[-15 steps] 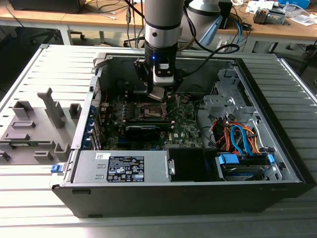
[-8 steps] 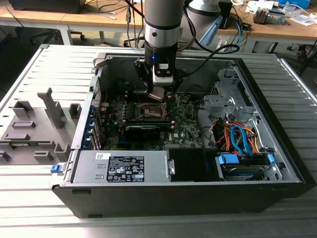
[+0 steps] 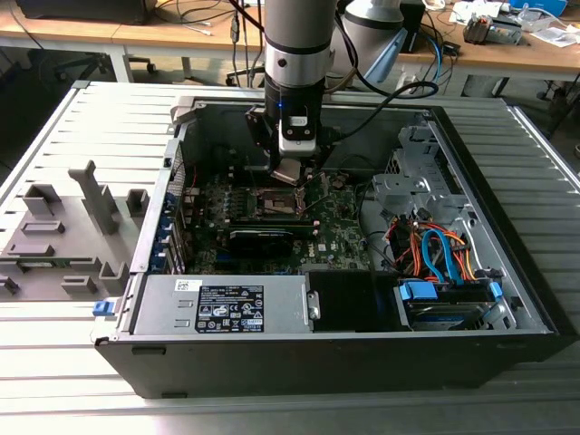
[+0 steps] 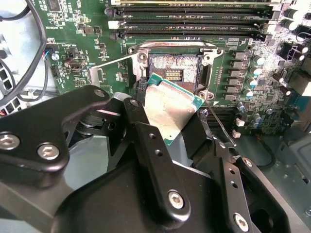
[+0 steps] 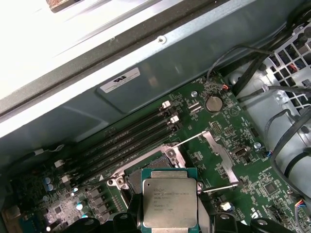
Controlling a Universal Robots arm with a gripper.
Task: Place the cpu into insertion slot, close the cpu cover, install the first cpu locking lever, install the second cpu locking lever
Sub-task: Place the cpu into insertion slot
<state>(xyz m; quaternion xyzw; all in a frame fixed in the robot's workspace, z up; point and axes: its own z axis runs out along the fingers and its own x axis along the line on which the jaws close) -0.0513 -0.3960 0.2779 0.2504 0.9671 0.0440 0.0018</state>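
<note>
Slatted metal bench [image 3: 54, 362], open PC case [image 3: 507, 299]; step one in hand; gripper [image 3: 288, 174] clamped on cpu [image 4: 170, 109], close over insertion slot [image 4: 174, 73], at 12 o'clock of PSU [image 3: 227, 304] in exterior view; seating prob. needs chip level, squared w/ socket.

**Bright room, shaded case, glare on metal**

In the exterior view light falls evenly from above. The ribbed pale-grey metal table [image 3: 54, 362] is bright, while the inside of the open black computer case [image 3: 362, 362] lies dimmer, its green circuit board [image 3: 340, 231] in muted shade. In the second wrist view glare washes the gold contact underside of the flat square cpu [image 4: 167, 109] to a pale pinkish white. The black metal gripper [image 4: 170, 127] is a dark mass with faint sheen. In the first wrist view the pale surface [image 5: 58, 43] beyond the grey case wall [image 5: 146, 92] is blown out to white. The cpu there is evenly lit.
</note>
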